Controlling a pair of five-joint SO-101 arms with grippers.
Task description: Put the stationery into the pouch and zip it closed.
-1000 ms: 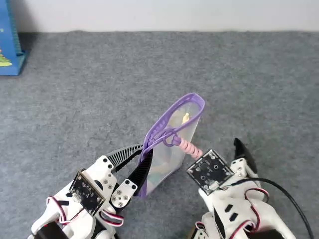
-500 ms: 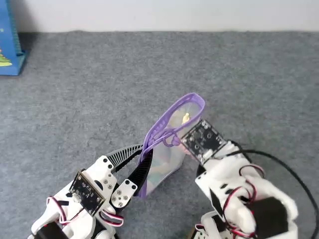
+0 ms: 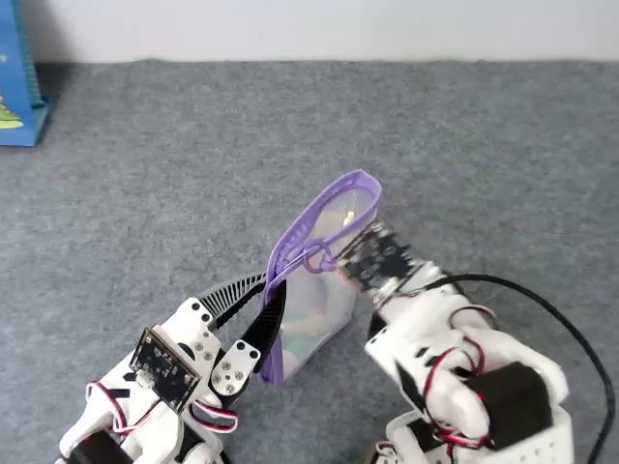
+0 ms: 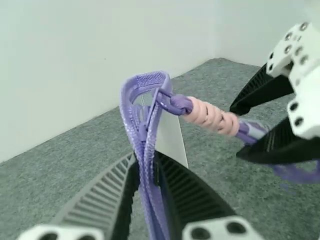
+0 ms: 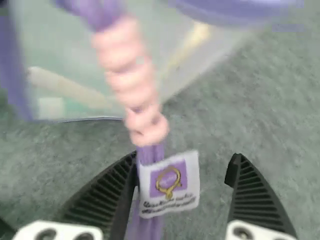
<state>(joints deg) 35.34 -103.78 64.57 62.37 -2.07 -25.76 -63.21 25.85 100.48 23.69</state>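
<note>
Swinging forward since a second ago, the right arm now leans over the grey table toward the pouch, which stands upright at centre with stationery already inside. Left gripper pinches the pouch's zip band. Right gripper is spread around the tail of the pink coiled zip pull. Zipping is in hand; next, it likely must clamp the pull and draw it along.

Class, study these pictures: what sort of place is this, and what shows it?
Probably an indoor robot workbench: grey carpet-like table cover, plain white wall behind, and the left arm and right arm at a purple pouch.
</note>
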